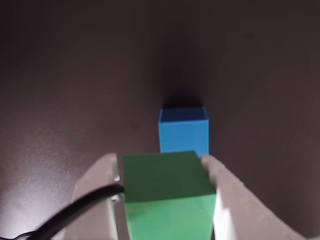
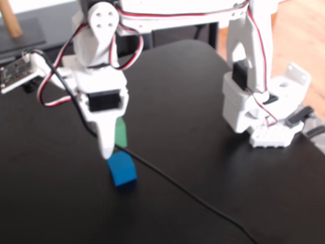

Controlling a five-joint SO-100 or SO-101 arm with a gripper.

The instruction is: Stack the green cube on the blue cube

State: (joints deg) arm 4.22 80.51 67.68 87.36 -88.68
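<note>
Gripping green cube [image 1: 167,192] btwn both fingers [image 1: 222,182], just above blue cube [image 1: 183,131].

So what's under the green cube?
The green cube, held in the gripper, hangs above the dark table, next to the blue cube. Its underside is hidden.
</note>
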